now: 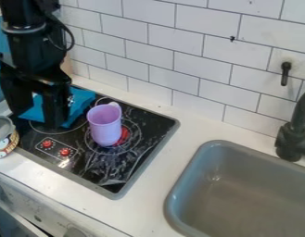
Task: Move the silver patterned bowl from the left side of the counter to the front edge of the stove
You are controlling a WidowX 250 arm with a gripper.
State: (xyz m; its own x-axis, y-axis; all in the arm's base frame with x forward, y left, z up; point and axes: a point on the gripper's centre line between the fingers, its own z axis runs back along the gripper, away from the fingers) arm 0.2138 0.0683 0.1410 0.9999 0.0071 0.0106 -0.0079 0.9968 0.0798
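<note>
Pincer (36,118) spread wide over cloth (81,102)

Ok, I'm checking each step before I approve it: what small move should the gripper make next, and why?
Probably ease the gripper down slightly, still spread: its fingers stand apart, the blue cloth shows between and beside them, and the purple cup stands off to one side.
</note>
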